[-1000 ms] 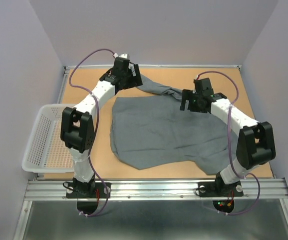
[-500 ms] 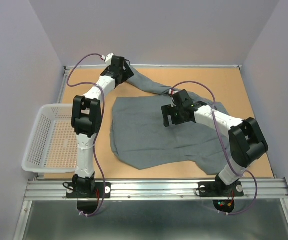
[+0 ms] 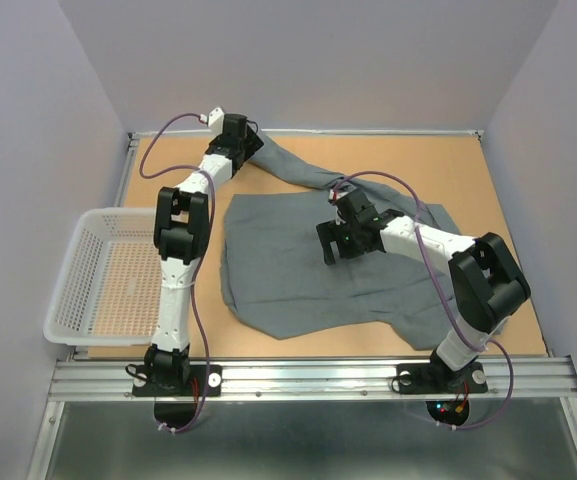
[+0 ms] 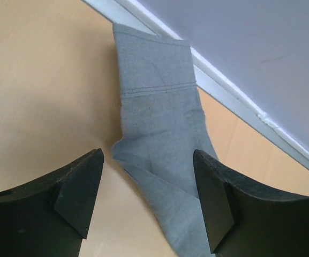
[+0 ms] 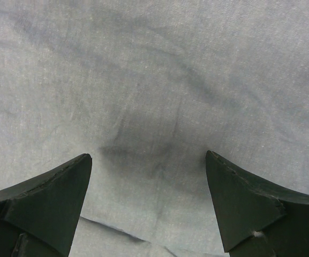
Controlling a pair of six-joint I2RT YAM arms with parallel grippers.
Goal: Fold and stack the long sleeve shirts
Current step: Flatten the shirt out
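TOP VIEW: The grey long-sleeve shirt (image 3: 318,270) lies spread across the middle of the table (image 3: 498,180), w/ one sleeve (image 3: 303,172) stretched toward the far-left corner. The left gripper (image 3: 243,140) hangs over that sleeve's end. The right gripper (image 3: 336,243) sits low over the shirt body, just right of centre. A white mesh basket (image 3: 88,290) stands on the table's near-left side, w/ nothing seen in it. No fold made yet, by the look of it.

LEFT WRIST: The left arm's fingers (image 4: 74,187) stand well apart and hold nothing. The cuff (image 4: 154,69) lies flat on the table between and beyond them, its end close to the far rail (image 4: 234,101). Risk: a closure from here may catch only the sleeve's twisted edge, not the cuff, so the cloth slips out on the lift. A lunge too far could knock the rail.

RIGHT WRIST: The right arm's fingers (image 5: 42,198) are spread wide, nothing gripped, w/ plain grey cloth and their own shadow below. Contact w/ the cloth can't be told. Risk: a pinch mid-panel offers no edge, so it may bunch the fabric or grab both layers, and a pull on the sleeve against that hold could drag the body askew.
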